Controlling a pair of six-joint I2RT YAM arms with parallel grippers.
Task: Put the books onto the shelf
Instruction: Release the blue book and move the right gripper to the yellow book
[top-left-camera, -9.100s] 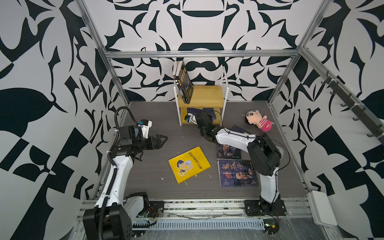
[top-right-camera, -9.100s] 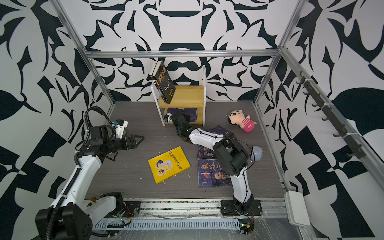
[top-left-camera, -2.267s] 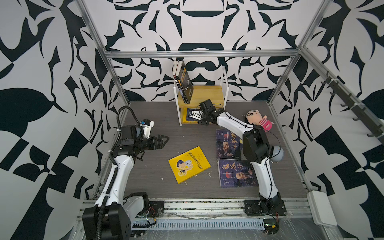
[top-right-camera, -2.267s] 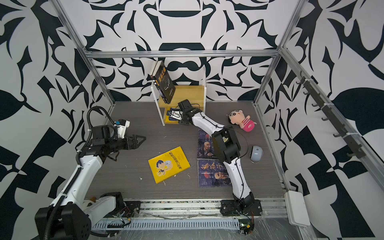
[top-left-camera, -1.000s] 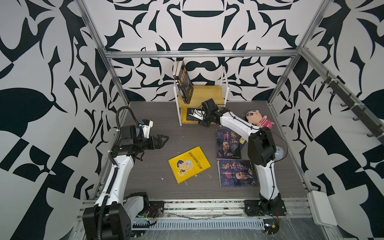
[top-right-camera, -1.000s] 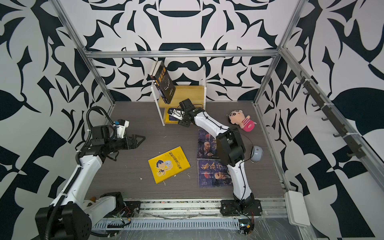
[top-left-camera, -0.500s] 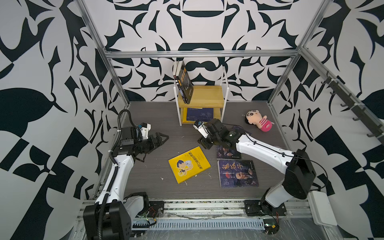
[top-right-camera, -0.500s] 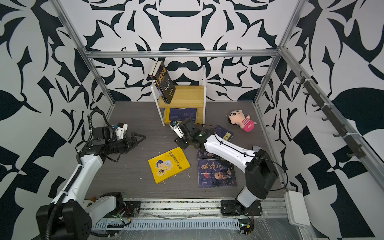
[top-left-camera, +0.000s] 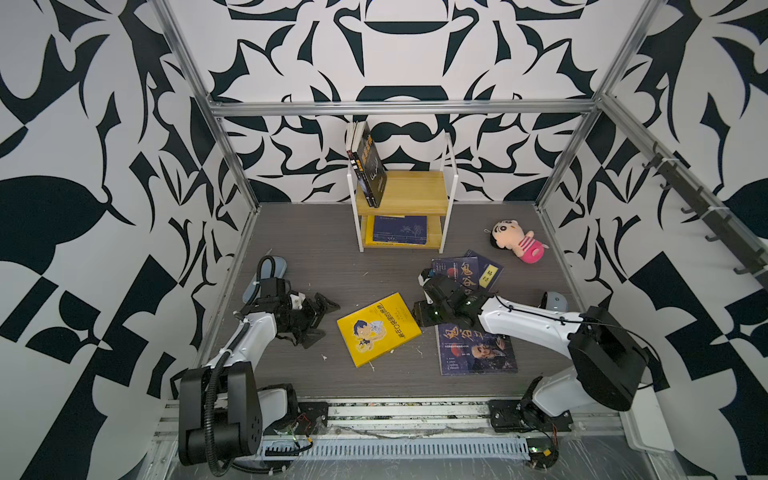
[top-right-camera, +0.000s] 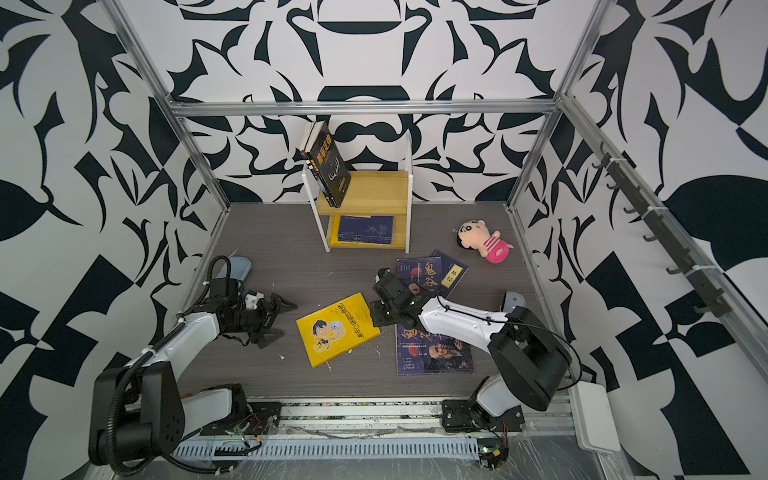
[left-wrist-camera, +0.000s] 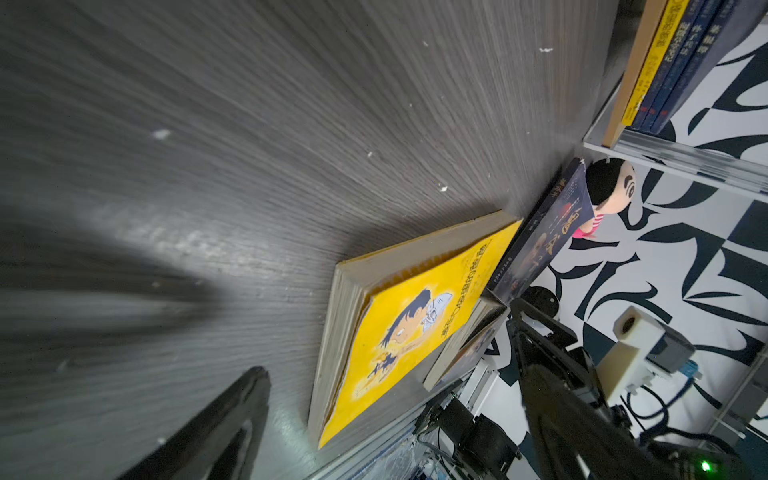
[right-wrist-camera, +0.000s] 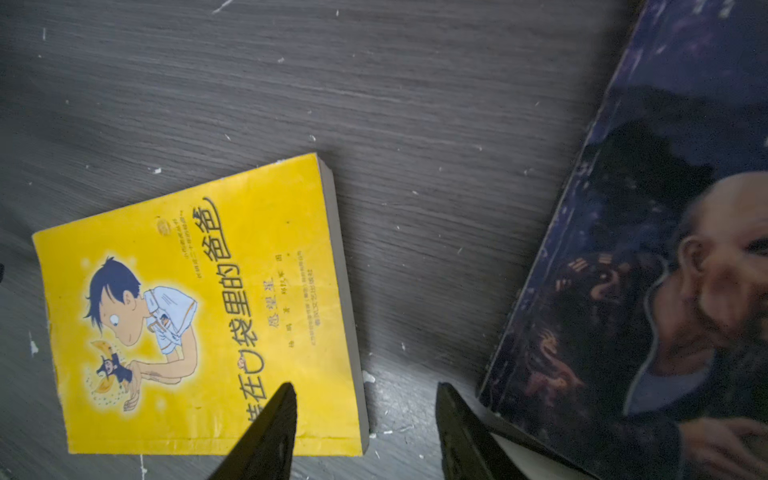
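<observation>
My right hand (right-wrist-camera: 365, 388) hangs part-open and empty over the counter (right-wrist-camera: 415, 124). One finger is above the yellow book (right-wrist-camera: 199, 299) and the dark portrait book (right-wrist-camera: 623, 291) lies just beside the other. My left hand (top-left-camera: 331, 320) gapes wide and empty, the yellow book just ahead. The shelf (top-left-camera: 401, 195) stands well beyond both.

Left hand (top-left-camera: 328, 320) hovers low with jaws spread wide; right hand (right-wrist-camera: 365, 390) hangs low, jaws partly apart, empty.

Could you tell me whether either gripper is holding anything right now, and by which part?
Nothing is held: the left gripper stands open beside the yellow book, and the right gripper is open and empty above that book's edge.
</observation>
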